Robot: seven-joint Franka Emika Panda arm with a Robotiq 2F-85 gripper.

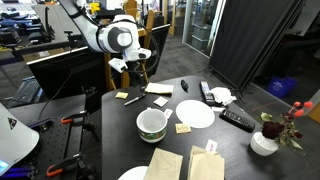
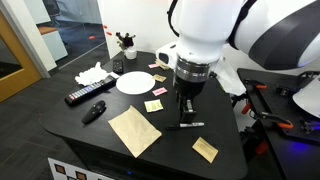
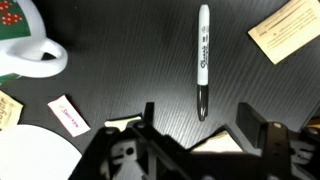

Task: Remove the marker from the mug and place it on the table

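Observation:
The marker (image 3: 203, 60), a slim stick with a white barrel and a black cap, lies flat on the black table (image 3: 120, 70). It also shows in both exterior views (image 1: 131, 99) (image 2: 190, 125). My gripper (image 3: 198, 125) is open and empty, hovering just above the marker's capped end, apart from it. It shows in both exterior views too (image 1: 133, 66) (image 2: 186, 105). The white mug (image 1: 152, 123) with a green-patterned side stands upright near the table's middle. Its handle and side show at the top left of the wrist view (image 3: 28, 50).
A white plate (image 1: 195, 114) (image 2: 133, 82), a black remote (image 1: 237, 119) (image 2: 85, 96) and a flower vase (image 1: 265, 142) (image 2: 125, 42) stand on the table. Tan paper sheets (image 2: 134, 130) and sticky notes (image 3: 285, 28) (image 2: 205, 149) lie around the marker. A stubby black object (image 2: 94, 111) lies beside the remote.

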